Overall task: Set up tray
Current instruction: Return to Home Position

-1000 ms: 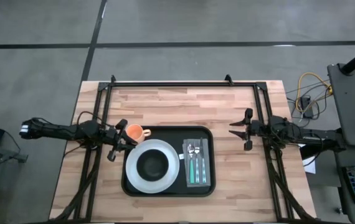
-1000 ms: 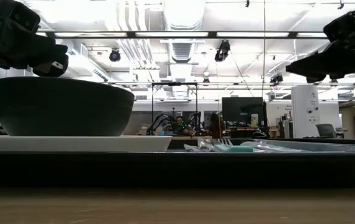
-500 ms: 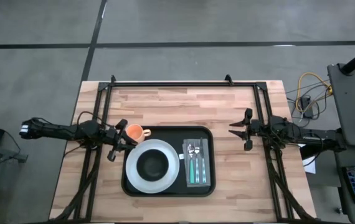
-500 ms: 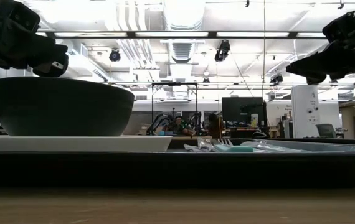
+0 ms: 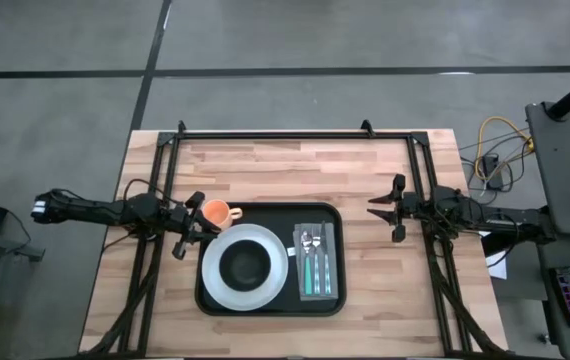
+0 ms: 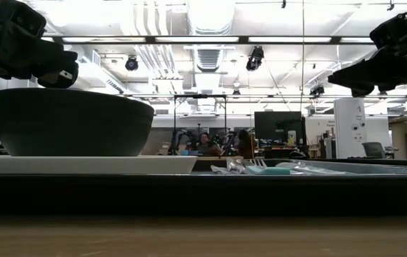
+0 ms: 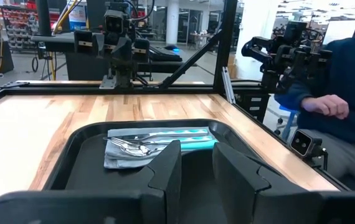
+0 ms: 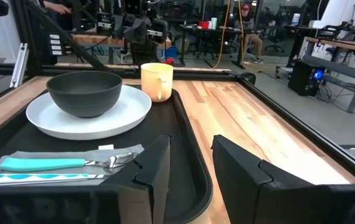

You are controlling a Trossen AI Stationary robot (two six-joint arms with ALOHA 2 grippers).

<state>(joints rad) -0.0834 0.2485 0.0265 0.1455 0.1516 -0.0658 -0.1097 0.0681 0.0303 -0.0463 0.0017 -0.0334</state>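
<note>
We find the large black rounded-corner tray (image 5: 265, 212) toward the wooden table's (image 5: 285, 170) 6 o'clock, with the round white plate (image 5: 278, 262) and folded grey napkin (image 5: 331, 240) on it. Both grippers are empty, fingers apart. The left gripper (image 5: 189, 226) is at the tray's 10 o'clock, seemingly just beside the small orange cup (image 5: 214, 212); the right gripper (image 5: 397, 209) is at 2 o'clock. We'd draw the left one straight outward, away from that cup.

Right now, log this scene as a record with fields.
tray: large black rectangular tray, on wooden table
plate: white round plate in the tray, dark bowl on it
mug: orange mug in the tray, beside the plate
napkin: grey folded napkin in the tray, three teal-handled utensils on top
left claw: open, empty, left of tray
right claw: open, empty, right of tray
</note>
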